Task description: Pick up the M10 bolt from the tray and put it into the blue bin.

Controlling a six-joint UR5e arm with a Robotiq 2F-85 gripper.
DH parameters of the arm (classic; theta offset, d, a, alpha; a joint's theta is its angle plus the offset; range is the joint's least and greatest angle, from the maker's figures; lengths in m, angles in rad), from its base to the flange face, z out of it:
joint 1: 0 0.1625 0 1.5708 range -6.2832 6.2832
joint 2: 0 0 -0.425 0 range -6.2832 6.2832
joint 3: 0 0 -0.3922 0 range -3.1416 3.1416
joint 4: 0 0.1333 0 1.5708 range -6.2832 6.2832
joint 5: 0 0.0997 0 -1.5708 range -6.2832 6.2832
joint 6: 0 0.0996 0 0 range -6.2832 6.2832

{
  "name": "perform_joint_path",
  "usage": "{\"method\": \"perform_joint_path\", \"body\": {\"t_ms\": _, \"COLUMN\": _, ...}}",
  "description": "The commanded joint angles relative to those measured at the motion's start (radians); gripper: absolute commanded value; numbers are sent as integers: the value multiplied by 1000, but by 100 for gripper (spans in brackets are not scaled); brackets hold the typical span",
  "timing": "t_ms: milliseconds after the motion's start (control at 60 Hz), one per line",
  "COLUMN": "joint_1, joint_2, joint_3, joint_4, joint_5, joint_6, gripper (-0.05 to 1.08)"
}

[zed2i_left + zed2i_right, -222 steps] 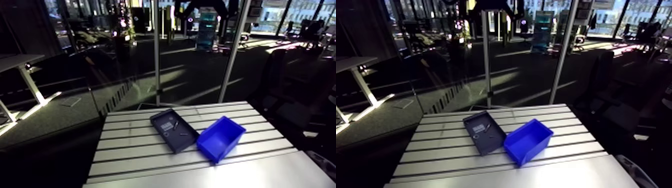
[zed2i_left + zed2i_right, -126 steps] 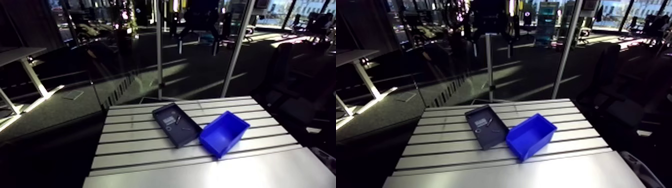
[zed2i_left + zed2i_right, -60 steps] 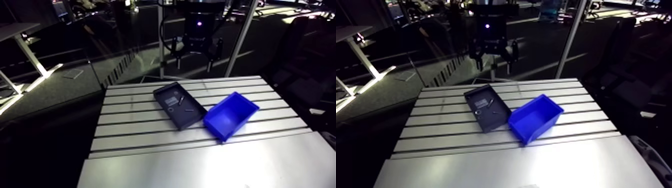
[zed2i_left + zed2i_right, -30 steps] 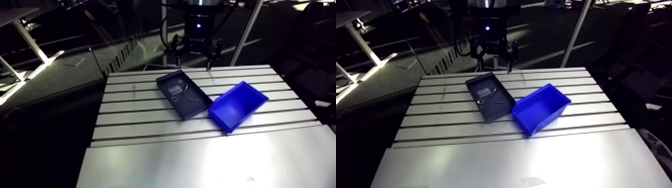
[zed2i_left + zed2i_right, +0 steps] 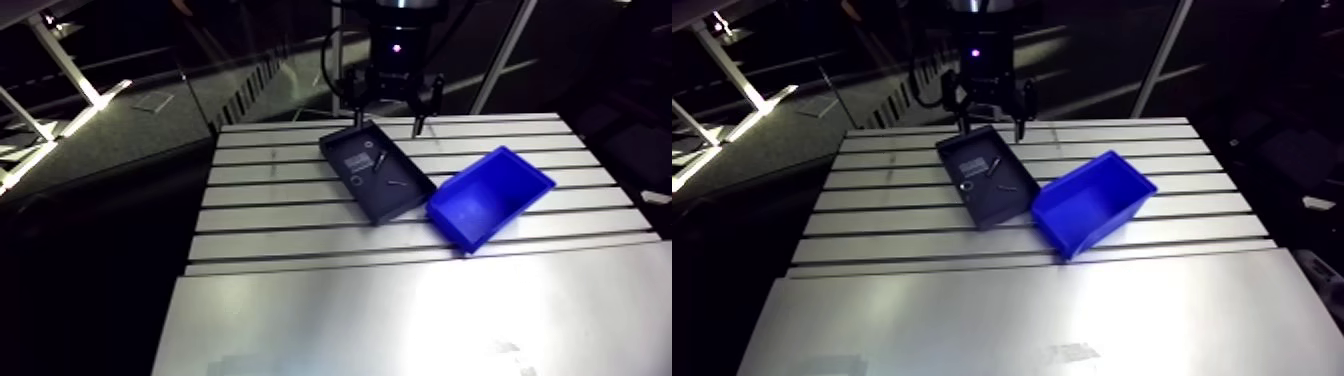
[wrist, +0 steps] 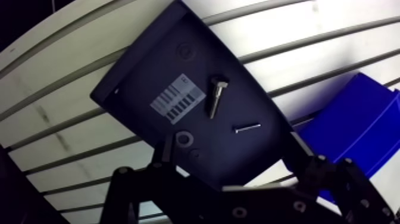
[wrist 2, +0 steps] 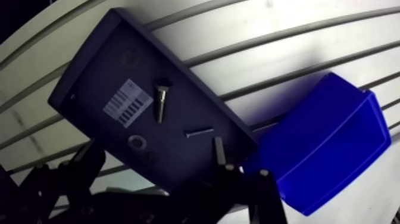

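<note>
M10 bolt [image 6: 216, 96], short, silvery and hex-headed, lies loose near the middle of the dark tray [image 6: 137, 77], just beside a white label [image 6: 175, 101]. In the arm view the blue bin [image 5: 490, 195] sits at the tray's four o'clock. The gripper [image 6: 231, 150] hovers above the tray, fingers spread wide, holding nothing.

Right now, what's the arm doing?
The arm's tool hovers over the tray, open and holding nothing. The bolt lies loose in the tray beside a label, along with a washer and a thin screw. The bin sits right next to the tray on the table, and nothing shows in it. The pick has not happened yet.
</note>
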Motion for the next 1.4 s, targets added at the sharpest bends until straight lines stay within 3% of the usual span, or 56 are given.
{"method": "perform_joint_path", "body": {"t_ms": 17, "joint_1": 7, "joint_2": 25, "joint_3": 1, "joint_4": -9, "joint_5": 2, "joint_6": 2, "gripper": 7}}
{"method": "perform_joint_path", "body": {"t_ms": 800, "joint_1": 13, "joint_2": 65, "joint_3": 15, "joint_4": -40, "joint_5": -1, "joint_6": 21, "gripper": 37}}
{"method": "perform_joint_path", "body": {"t_ms": 1400, "joint_1": 10, "joint_2": 77, "joint_3": 28, "joint_4": -85, "joint_5": 1, "joint_6": 24, "gripper": 44}}
